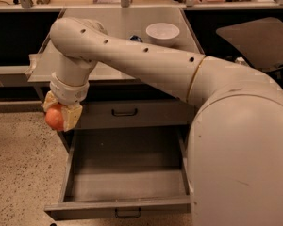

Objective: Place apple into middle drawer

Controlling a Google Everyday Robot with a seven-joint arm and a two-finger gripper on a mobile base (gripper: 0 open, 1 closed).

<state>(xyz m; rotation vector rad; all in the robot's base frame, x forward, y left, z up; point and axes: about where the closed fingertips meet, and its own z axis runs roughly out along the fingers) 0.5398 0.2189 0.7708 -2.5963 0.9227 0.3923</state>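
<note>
My gripper (61, 114) hangs below the left edge of the grey counter and is shut on the red-orange apple (54, 119). It holds the apple in the air above the left rim of the open middle drawer (125, 185), a wide shallow grey tray pulled out toward me with a dark curved handle (128, 214) on its front. The drawer floor is bare. My pale arm (146, 62) stretches across the counter from the right.
A shut grey drawer front (125, 113) with a dark handle sits above the open drawer. A white bowl (162, 32) and a small blue object (136, 39) stand on the grey counter (108, 22). A dark office chair (254, 36) is at the right. Speckled floor lies at the left.
</note>
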